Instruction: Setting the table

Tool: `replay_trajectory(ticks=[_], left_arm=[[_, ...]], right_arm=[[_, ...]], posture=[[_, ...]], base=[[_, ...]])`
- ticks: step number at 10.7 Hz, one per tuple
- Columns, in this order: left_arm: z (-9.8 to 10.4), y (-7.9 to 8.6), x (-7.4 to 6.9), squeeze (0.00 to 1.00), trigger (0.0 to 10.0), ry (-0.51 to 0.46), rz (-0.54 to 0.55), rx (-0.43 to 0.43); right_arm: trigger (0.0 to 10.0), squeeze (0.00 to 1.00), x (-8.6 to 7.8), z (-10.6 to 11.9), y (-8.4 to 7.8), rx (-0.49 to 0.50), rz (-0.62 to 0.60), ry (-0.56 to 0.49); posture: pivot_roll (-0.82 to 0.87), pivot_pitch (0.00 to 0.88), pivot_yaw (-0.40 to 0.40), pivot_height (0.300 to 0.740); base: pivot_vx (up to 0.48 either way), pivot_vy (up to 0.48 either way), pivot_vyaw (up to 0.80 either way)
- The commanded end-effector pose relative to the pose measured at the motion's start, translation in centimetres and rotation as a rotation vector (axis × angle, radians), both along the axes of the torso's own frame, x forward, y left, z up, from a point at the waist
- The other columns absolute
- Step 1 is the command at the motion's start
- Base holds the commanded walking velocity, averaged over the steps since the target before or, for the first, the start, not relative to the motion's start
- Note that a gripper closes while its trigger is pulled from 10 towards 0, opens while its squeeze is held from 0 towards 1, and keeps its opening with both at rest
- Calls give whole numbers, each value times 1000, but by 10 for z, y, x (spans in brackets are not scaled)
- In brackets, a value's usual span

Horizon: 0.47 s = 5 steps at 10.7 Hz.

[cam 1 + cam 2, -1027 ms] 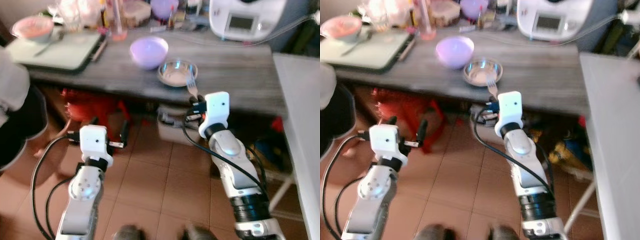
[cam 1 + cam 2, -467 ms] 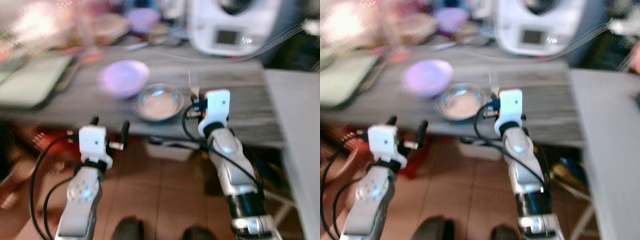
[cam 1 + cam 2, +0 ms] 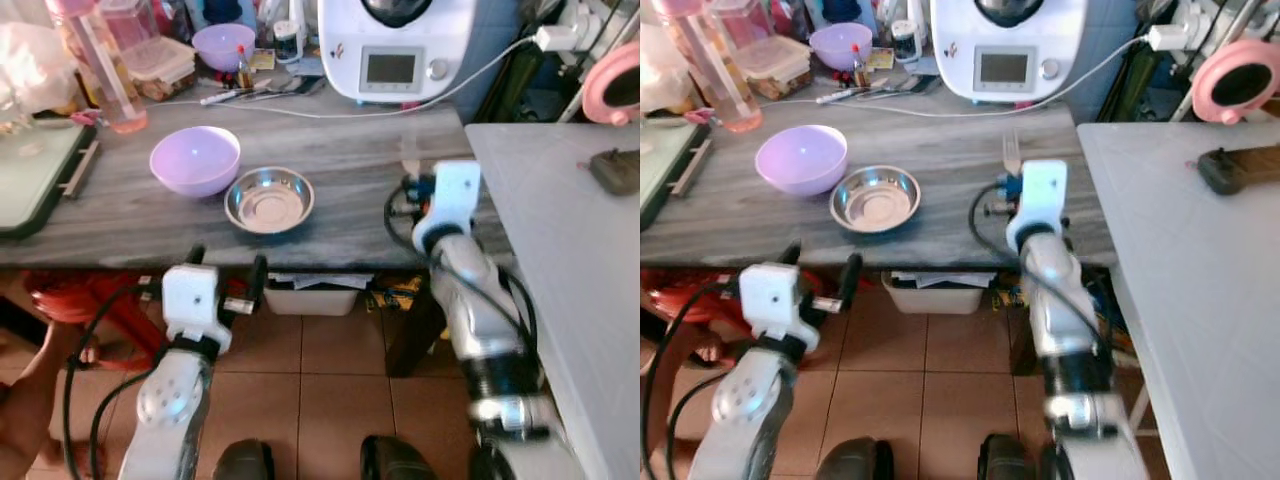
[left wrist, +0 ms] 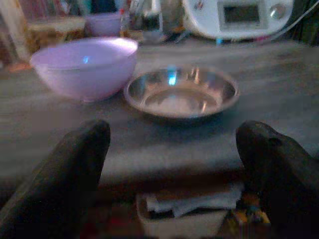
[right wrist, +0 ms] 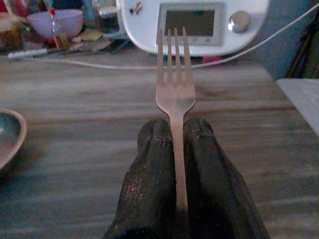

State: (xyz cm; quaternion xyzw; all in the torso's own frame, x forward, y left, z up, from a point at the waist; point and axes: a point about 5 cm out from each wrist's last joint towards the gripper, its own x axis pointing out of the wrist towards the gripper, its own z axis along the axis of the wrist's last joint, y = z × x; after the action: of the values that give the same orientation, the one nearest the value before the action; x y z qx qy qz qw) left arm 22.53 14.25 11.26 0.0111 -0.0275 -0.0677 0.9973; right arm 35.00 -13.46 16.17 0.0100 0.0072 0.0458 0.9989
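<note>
The right gripper (image 5: 172, 144) pinches one fork (image 5: 173, 94) by its handle, tines forward, over the grey table (image 3: 350, 160) right of the steel bowl (image 3: 269, 199). The step looks like placing cutlery: next, lower it flat beside that bowl and release. The left gripper (image 4: 174, 164) hangs spread just in front of the table edge. Count: one fork, one steel bowl, two purple bowls (image 3: 195, 159).

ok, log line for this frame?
right gripper: shut on fork, over grey table | left gripper: open, idle | steel bowl beside purple bowl
</note>
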Motion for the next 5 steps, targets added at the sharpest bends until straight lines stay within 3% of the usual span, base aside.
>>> replay_trajectory(ticks=[1,3,5], left_arm=[[1,6,-3,0,10000,16,38,16],[6,23,-11,0,10000,30,77,57],[6,26,-18,0,10000,48,86,64]], right_arm=[[10000,0,4,-1,1,22,13,28],[10000,0,18,0,15,79,80,56],[10000,0,24,1,28,126,103,81]], posture=[[134,191,49,740],[186,218,53,740],[210,235,62,740]], base=[[0,0,0],[0,0,0],[0,0,0]])
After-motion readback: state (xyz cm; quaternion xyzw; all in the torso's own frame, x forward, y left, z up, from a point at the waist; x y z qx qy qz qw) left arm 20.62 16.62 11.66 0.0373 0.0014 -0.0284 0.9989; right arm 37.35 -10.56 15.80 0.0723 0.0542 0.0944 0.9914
